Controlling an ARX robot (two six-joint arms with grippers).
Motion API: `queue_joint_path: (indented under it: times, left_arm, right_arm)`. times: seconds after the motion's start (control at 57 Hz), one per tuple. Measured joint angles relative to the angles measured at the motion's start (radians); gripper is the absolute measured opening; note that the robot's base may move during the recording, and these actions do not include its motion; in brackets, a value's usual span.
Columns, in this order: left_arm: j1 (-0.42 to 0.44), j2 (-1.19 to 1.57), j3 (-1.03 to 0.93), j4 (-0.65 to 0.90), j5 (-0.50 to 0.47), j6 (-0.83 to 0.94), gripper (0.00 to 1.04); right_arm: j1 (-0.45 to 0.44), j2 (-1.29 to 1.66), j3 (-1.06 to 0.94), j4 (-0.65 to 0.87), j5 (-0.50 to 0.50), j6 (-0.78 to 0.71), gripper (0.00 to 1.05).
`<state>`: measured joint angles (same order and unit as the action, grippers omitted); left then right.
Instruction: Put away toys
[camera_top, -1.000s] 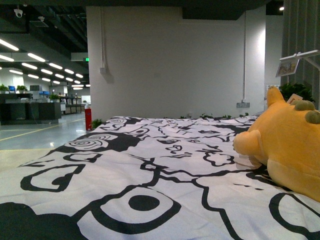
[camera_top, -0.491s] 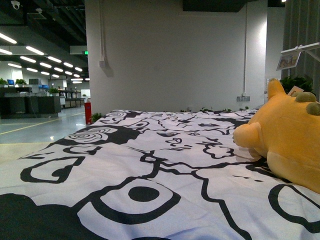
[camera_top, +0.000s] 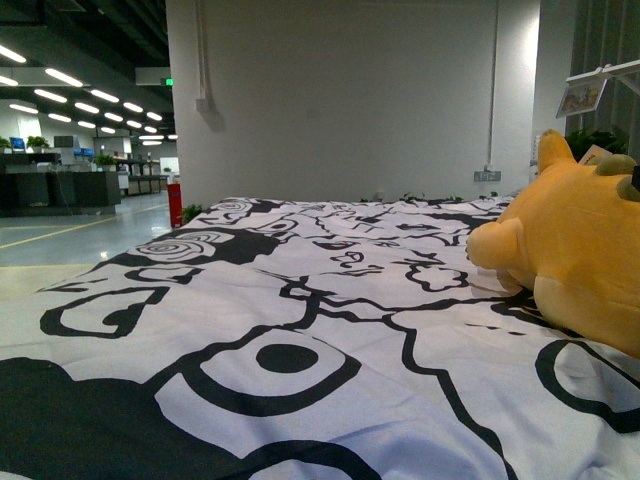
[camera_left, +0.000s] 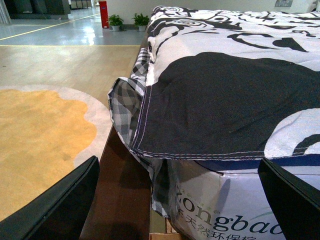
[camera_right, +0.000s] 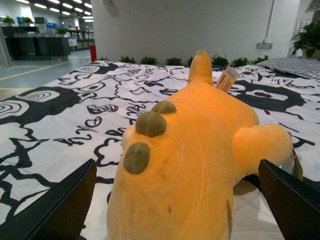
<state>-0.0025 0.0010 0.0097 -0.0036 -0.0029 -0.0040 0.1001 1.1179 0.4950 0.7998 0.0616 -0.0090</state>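
Note:
An orange-yellow plush toy with olive-green bumps lies on the black-and-white patterned bedspread, at the right edge of the front view. In the right wrist view the toy fills the middle, its bumps and a paper tag showing. My right gripper is open, its black fingers on either side of the toy's near end, apart from it. My left gripper is open at the bed's corner, facing the hanging spread edge and a printed white mattress side. Neither arm shows in the front view.
A brown bed frame board stands below the corner. Wooden floor and an orange-and-grey rug lie beside the bed. A white wall rises beyond the bed, with small plants along its base. An open office hall stretches away at the left.
The front view has tilted or sunk a little: the bedspread fills more of the frame and the toy sits slightly higher and further right. The toy itself has not moved.

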Motion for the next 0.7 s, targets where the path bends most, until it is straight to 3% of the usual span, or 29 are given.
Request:
queue_joint_path:
  times: [0.316,0.702]
  left_arm:
    - [0.000,0.000,0.000,0.000,0.000,0.000,0.98]
    - [0.000,0.000,0.000,0.000,0.000,0.000,0.98]
  right_arm:
    - [0.092,0.103,0.030,0.094,0.105,-0.098,0.98]
    - [0.159,0.186,0.076,0.162,0.154,-0.164,0.98]
